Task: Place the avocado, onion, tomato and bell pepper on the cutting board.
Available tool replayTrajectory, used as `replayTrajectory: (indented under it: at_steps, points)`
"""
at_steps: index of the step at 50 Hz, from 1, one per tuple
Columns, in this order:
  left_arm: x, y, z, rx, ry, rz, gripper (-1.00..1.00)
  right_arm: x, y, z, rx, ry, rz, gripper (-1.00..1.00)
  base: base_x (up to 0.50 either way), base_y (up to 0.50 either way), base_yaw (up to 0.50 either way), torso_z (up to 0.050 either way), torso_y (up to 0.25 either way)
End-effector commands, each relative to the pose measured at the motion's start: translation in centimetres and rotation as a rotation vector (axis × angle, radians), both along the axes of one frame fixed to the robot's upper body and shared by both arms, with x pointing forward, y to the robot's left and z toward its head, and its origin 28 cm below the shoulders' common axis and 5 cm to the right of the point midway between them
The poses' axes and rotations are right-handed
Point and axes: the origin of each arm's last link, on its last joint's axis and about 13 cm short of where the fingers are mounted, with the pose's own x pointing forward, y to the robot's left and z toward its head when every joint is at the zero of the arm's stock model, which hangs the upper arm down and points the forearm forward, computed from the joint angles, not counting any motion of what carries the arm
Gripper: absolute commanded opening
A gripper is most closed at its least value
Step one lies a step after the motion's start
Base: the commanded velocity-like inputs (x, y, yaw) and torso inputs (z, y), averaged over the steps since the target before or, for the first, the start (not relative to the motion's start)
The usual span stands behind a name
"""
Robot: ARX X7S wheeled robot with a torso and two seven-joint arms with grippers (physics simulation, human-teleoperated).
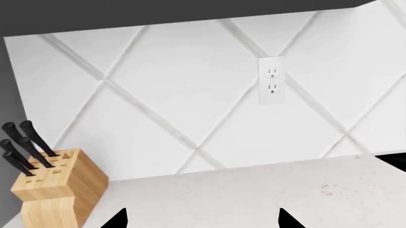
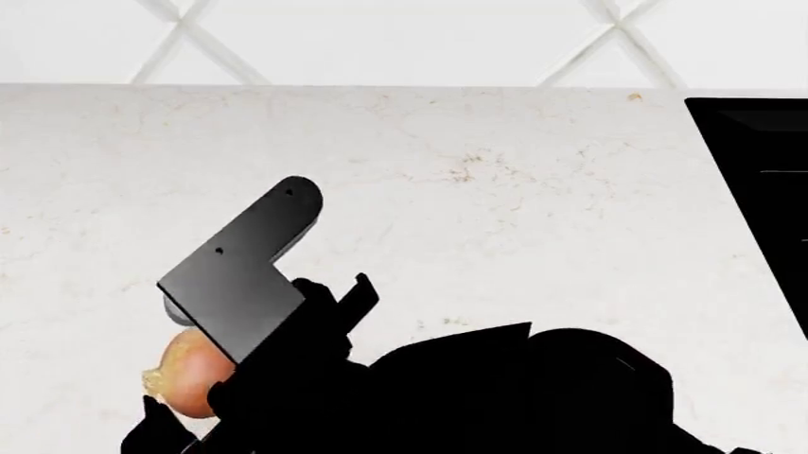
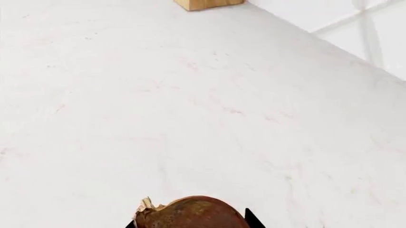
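right wrist view: one onion [image 3: 190, 213] pinched in right gripper [image 3: 190, 223]; left gripper [image 1: 201, 219] spread, empty.

I'm seeing my arm [image 2: 505, 397] rendering matte black, carrying a flat angular bracket [image 2: 240, 274] with two small screw holes.
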Motion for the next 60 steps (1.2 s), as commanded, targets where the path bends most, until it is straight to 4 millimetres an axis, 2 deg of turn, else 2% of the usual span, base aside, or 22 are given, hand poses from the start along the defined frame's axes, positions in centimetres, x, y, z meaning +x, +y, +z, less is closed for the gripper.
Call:
replayTrajectory:
  at_steps: [1,8,10,29,41,60]
  points:
    - [0.4,-0.1,-0.1,-0.009,-0.044,-0.029,1.0,-1.6,-3.1,2.2,0.046,-0.151,-0.131,-1.0,0.0,0.0,0.0,0.0,0.0]
    - [0.7,-0.2,-0.3,-0.013,-0.039,-0.036,1.0,-3.1,-5.3,3.1,0.044,-0.202,-0.22,-1.0,0.0,0.0,0.0,0.0,0.0]
    - [0.7,-0.2,-0.2,-0.013,-0.042,-0.038,1.0,-3.8,-6.2,4.2,0.07,-0.236,-0.264,-1.0,0.0,0.0,0.0,0.0,0.0]
    - [0.6,-0.4,-0.2,-0.005,-0.043,-0.048,1.0,-9.6,-10.7,8.1,0.179,-0.457,-0.518,-1.0,0.0,0.0,0.0,0.0,0.0]
    - [0.5,-0.4,-0.2,-0.007,-0.049,-0.051,1.0,-12.8,-10.8,9.1,0.251,-0.563,-0.611,-1.0,0.0,-0.05,0.0,0.0,0.0]
    - [0.3,-0.5,0.2,-0.008,-0.061,-0.061,1.0,-13.1,-10.8,8.7,0.301,-0.563,-0.632,-1.0,0.0,-0.49,0.0,0.0,0.0]
